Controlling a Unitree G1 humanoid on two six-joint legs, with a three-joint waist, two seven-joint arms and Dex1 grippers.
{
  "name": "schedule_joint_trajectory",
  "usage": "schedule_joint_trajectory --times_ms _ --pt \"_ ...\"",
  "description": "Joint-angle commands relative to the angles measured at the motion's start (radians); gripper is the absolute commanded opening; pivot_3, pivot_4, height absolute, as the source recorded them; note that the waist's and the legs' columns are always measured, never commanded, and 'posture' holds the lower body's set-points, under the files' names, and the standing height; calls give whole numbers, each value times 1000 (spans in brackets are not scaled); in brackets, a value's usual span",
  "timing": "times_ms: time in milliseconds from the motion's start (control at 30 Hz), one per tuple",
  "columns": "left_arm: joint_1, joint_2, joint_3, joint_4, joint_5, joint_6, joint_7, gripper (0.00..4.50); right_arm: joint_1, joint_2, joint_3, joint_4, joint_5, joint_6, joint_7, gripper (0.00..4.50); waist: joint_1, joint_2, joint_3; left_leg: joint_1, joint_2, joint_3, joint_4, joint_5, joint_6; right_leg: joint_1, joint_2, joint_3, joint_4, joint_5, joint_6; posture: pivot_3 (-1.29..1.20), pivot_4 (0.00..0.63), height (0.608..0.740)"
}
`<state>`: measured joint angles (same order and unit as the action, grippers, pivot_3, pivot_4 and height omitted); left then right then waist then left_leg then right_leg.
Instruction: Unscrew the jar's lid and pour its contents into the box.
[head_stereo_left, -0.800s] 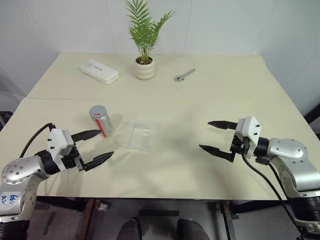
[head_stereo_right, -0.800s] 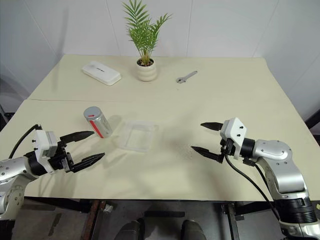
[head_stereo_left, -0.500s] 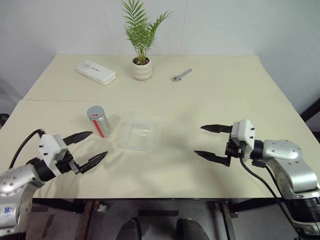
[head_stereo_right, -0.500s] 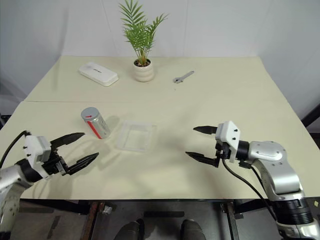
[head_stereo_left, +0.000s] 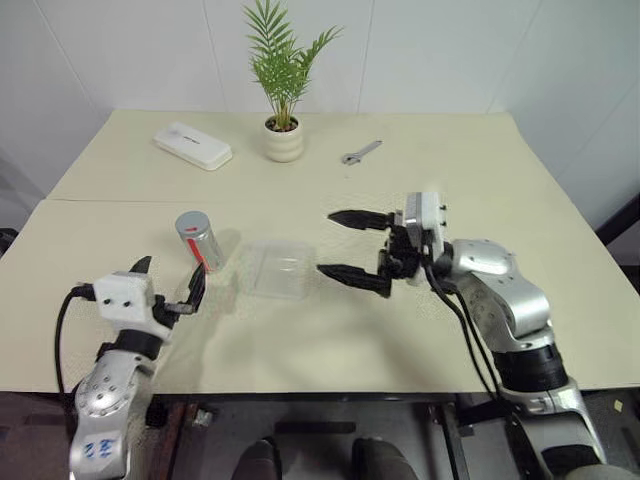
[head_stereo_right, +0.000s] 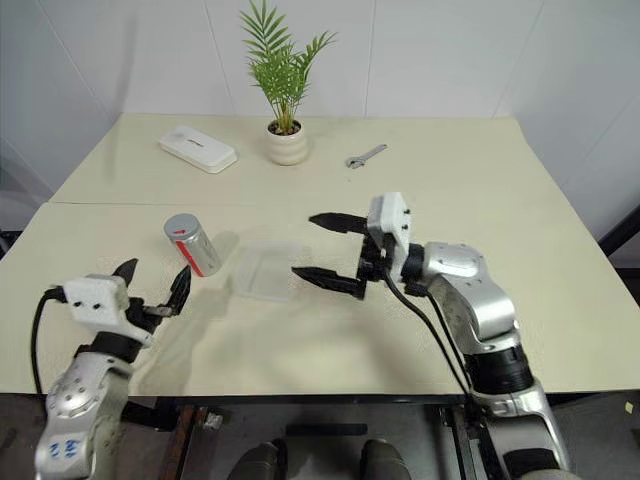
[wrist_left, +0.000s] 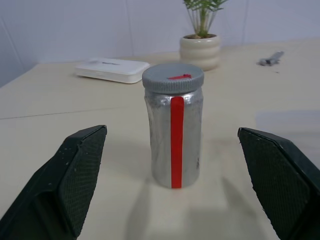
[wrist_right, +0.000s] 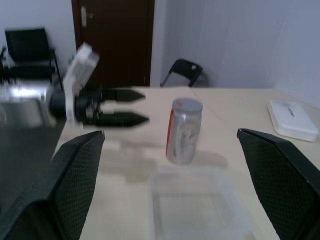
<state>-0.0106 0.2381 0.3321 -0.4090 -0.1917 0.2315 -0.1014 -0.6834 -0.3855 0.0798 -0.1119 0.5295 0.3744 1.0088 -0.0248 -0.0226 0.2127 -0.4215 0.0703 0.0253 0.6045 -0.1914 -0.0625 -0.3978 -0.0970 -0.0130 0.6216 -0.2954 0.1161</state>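
This looks like a plain office or test room set up for robot trials. A cream table (head_stereo_left: 470, 190) stands against bare white walls (head_stereo_left: 130, 50). At 12 o'clock on it sits a potted plant (head_stereo_left: 283, 90), with a white case (head_stereo_left: 193, 145) at 11 o'clock and a wrench (head_stereo_left: 361, 151) at 1 o'clock. The right wrist view shows a dark wooden door (wrist_right: 112, 42) and black chairs (wrist_right: 186, 72) behind.

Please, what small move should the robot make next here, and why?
Probably the left hand should ease forward until its open fingers stand on both sides of the jar, then close. The jar stands upright on the table beside the box, lid still on, and nothing holds it. The right hand hangs open to the right of the box, free for the lid.
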Motion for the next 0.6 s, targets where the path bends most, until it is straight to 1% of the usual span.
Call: schedule_joint_trajectory --times_ms 33,133,200,267,467,600 --pt "-61 2 -13 41 47 -2 52 4483 -20 23 12 -26 2 4 -21 4500 0 0 0 0 0 0 0 0 0 0 0 0 0 0 0 0 150 740" --pt "-111 10 -50 79 66 -2 44 4483 -12 32 29 -35 -6 -6 -15 4500 1 0 0 0 0 0 0 -1 1 0 0 0 0 1 1 0 150 740" --pt "-153 28 -91 146 113 -34 36 4483 -12 26 35 -30 -15 -18 -6 4500 1 -1 0 0 0 0 0 -2 1 0 0 0 0 1 2 0 150 740" --pt "-193 34 -101 212 127 -52 40 4483 -12 27 39 -29 -22 -27 -5 4500 1 -1 -1 0 0 0 0 -2 1 0 0 0 0 1 2 0 150 740" --pt "-276 40 -79 321 149 -79 93 4483 -6 42 40 -41 -30 -34 -15 4500 -2 -1 0 0 1 1 -2 -3 1 -1 1 0 0 1 2 0 150 740" --pt "-322 39 -78 382 145 -102 100 4483 -2 46 38 -36 -35 -43 -17 4500 1 -1 -1 -1 1 1 -2 -3 1 -2 1 0 0 1 2 0 150 740"
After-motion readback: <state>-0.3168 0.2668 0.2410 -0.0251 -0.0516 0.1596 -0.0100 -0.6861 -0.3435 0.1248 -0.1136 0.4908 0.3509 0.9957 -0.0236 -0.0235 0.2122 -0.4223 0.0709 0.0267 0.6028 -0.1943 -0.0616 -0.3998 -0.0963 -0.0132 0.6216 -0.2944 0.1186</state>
